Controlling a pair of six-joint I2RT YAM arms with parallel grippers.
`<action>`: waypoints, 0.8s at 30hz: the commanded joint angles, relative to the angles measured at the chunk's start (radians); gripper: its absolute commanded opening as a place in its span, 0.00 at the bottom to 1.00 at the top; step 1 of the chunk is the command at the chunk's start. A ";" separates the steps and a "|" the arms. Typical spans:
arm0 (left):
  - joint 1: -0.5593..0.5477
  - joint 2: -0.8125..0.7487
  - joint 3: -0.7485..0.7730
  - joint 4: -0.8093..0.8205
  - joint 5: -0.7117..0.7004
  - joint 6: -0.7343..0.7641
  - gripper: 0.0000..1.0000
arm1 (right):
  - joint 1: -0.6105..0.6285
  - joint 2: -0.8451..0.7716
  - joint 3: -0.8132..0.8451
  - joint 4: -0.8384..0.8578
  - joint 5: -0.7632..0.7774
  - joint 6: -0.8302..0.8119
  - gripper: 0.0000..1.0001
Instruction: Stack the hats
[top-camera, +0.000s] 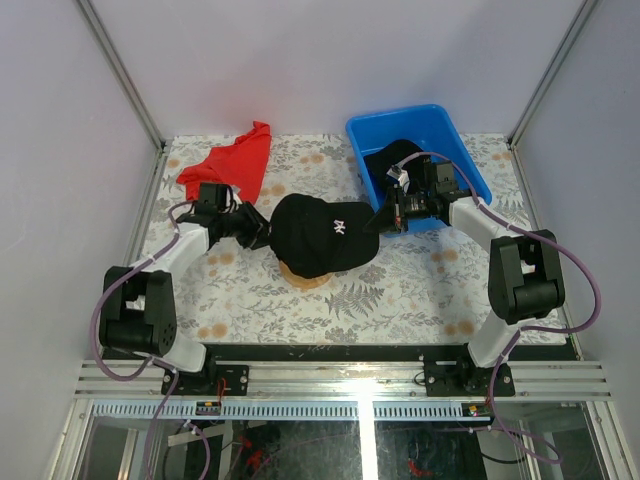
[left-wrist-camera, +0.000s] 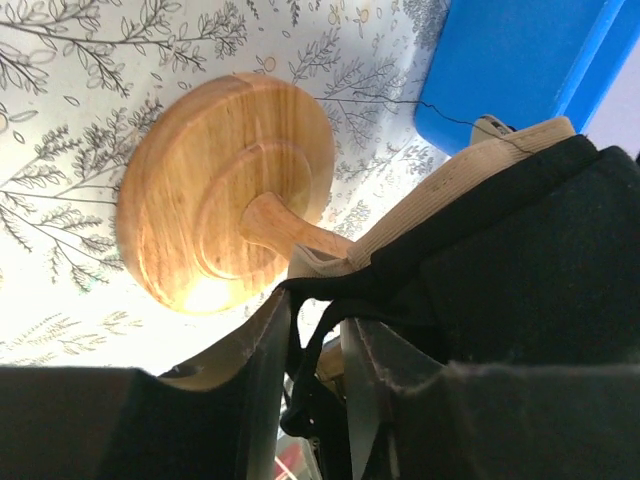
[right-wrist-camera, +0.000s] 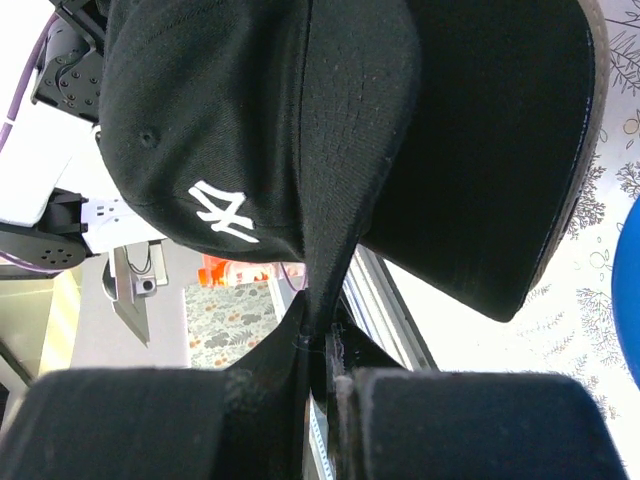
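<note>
The black cap (top-camera: 320, 235) spans mid-frame between my grippers, above the wooden stand (left-wrist-camera: 200, 190). My right gripper (right-wrist-camera: 322, 350) pinches its fabric. My left gripper (left-wrist-camera: 315, 345) is narrow at its rear edge, hold unclear.

The only sign that could be read was a white mark (right-wrist-camera: 222, 213) stitched on the front panel of the black cap (right-wrist-camera: 250, 120). In the right wrist view it lay turned on its side and looked like the letters "NY", drawn in slanted, joined strokes, though that reading was not certain. In the top view the same mark showed only as a small white squiggle on the crown, too small to read.
</note>
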 joint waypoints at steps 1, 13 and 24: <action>0.000 0.058 0.023 -0.064 -0.105 0.114 0.23 | 0.019 0.011 0.017 -0.016 0.071 0.021 0.00; 0.025 0.198 -0.058 -0.062 -0.115 0.221 0.17 | 0.016 0.060 -0.039 0.018 0.108 0.049 0.00; 0.026 0.240 -0.103 -0.075 -0.080 0.264 0.16 | 0.014 0.079 -0.053 -0.054 0.242 -0.064 0.03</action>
